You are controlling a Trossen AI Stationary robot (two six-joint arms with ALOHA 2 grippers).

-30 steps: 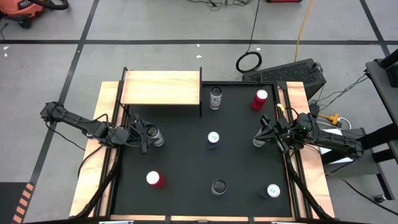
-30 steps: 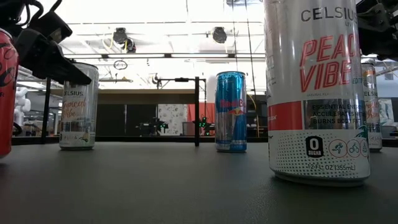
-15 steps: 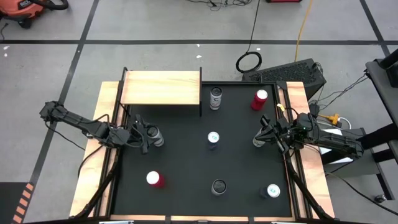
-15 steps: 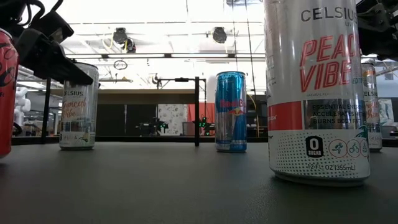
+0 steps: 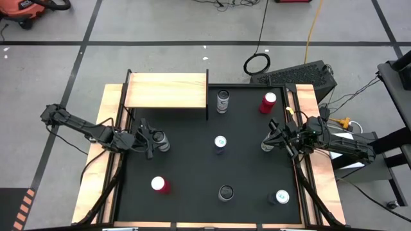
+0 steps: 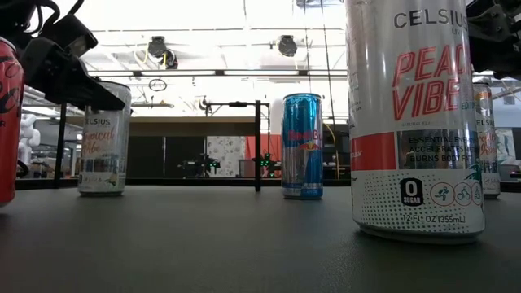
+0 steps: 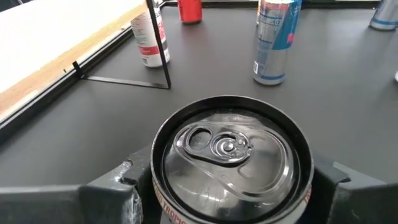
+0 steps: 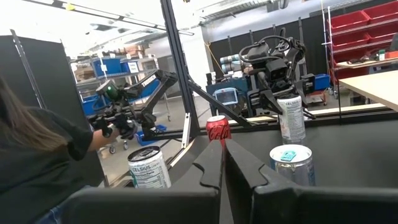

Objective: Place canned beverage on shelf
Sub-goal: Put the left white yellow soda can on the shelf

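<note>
Black table (image 5: 192,173): my left gripper (image 5: 151,140) narrow around upright Celsius can (image 7: 231,155), fingers either side; shelf (image 5: 167,90) ahead, nearer left arm.

Eight cans (image 5: 220,142) on the black table (image 5: 192,167), two of them red-topped (image 5: 158,185), one wooden shelf (image 5: 167,90), two robot arms (image 5: 83,128)

shelf (image 5: 167,90) top: bare, open from above | 12 o'clock of left hand (image 5: 151,139): shelf's black leg (image 7: 159,43) and a silver can (image 5: 222,101) beside it | tabletop (image 5: 192,160) centre: blue can (image 5: 220,142), clear lanes either side | 6 o'clock edge: red can (image 5: 158,185), dark can (image 5: 225,192), white can (image 5: 281,197), well apart
</note>
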